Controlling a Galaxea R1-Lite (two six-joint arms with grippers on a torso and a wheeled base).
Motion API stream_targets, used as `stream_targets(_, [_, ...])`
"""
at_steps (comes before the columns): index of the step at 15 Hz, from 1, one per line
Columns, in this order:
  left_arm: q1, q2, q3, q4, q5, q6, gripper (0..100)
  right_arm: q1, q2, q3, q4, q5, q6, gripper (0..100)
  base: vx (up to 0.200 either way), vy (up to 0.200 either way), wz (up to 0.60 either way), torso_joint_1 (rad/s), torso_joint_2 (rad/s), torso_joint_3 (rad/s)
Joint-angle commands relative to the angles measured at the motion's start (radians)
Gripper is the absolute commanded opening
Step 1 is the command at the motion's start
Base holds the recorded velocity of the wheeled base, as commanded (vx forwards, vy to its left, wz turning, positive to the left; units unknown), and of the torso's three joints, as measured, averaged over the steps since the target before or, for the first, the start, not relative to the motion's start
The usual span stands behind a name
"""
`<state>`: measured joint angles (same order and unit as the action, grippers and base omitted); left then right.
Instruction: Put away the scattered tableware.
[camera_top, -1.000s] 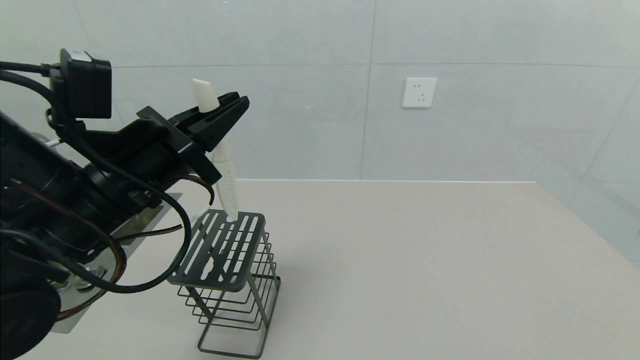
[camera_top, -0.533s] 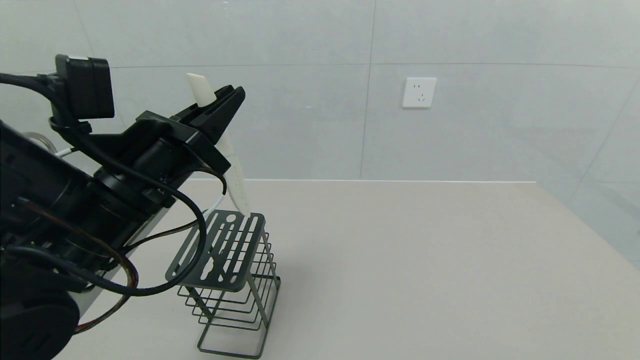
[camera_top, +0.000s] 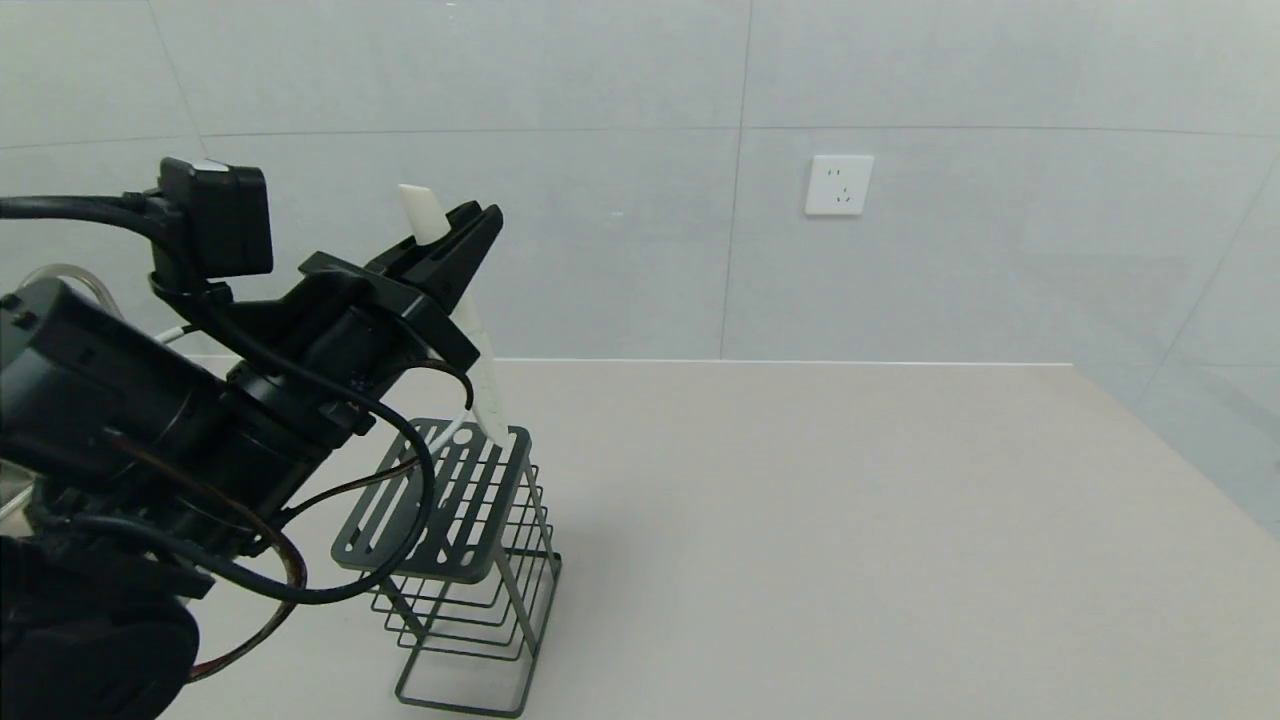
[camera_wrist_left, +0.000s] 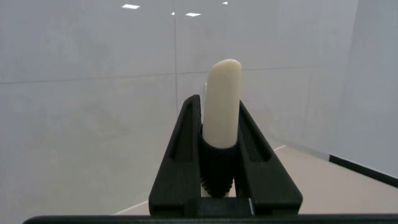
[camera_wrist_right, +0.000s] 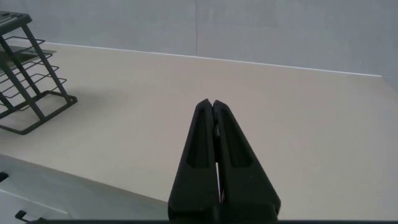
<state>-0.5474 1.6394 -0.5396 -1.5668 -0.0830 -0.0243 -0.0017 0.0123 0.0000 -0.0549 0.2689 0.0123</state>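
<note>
One white knife (camera_top: 487, 385) is hanging blade-down in the left gripper (camera_top: 468, 228), whose black jaws are pinching it by the handle, so that the rounded handle end is sticking up above the fingertips. In the left wrist view the same handle (camera_wrist_left: 222, 93) is standing between the two fingers of the left gripper (camera_wrist_left: 221, 107), which are closing on it from both sides. The blade is tilting slightly, and its tip is meeting the far corner of the slotted top plate of a dark wire rack (camera_top: 462, 520); whether the tip is sitting inside a slot cannot be told. The rack is standing on a pale beige table (camera_top: 850, 520), near its left side and well apart from the far wall, where a white wall socket (camera_top: 839, 185) is showing. The right gripper (camera_wrist_right: 213, 106) is hovering over the table (camera_wrist_right: 292, 106) with its jaws pressed together and nothing between them, and the wire rack (camera_wrist_right: 25, 68) is sitting well off to one side of it.
</note>
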Motion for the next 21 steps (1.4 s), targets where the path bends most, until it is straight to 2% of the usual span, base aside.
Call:
stream_targets(1, [-0.002, 0.037, 0.001, -0.004, 0.023, 0.007, 0, 0.0, 0.003, 0.0, 0.0, 0.001, 0.0, 0, 0.0, 0.0, 0.0, 0.0, 0.0, 0.0])
stream_targets(2, [-0.008, 0.036, 0.001, -0.004, 0.055, 0.012, 0, 0.0, 0.003, 0.0, -0.002, 0.0, 0.0, 0, 0.0, 0.0, 0.0, 0.0, 0.0, 0.0])
stream_targets(3, [-0.008, 0.033, 0.001, -0.004, 0.063, 0.012, 0, 0.0, 0.003, 0.0, -0.002, 0.001, 0.0, 0, 0.0, 0.0, 0.0, 0.0, 0.0, 0.0])
stream_targets(7, [-0.034, 0.014, 0.003, -0.004, 0.068, 0.047, 0, 0.0, 0.003, 0.0, -0.002, 0.001, 0.0, 0, 0.0, 0.0, 0.0, 0.0, 0.0, 0.0])
stream_targets(10, [-0.031, 0.017, 0.02, -0.004, 0.095, 0.043, 0, 0.0, 0.003, 0.0, -0.002, 0.001, 0.0, 0, 0.0, 0.0, 0.0, 0.0, 0.0, 0.0])
stream_targets(21, [-0.02, 0.028, 0.041, -0.004, 0.095, 0.035, 0, 0.0, 0.003, 0.0, -0.002, 0.001, 0.0, 0, 0.0, 0.0, 0.0, 0.0, 0.0, 0.0])
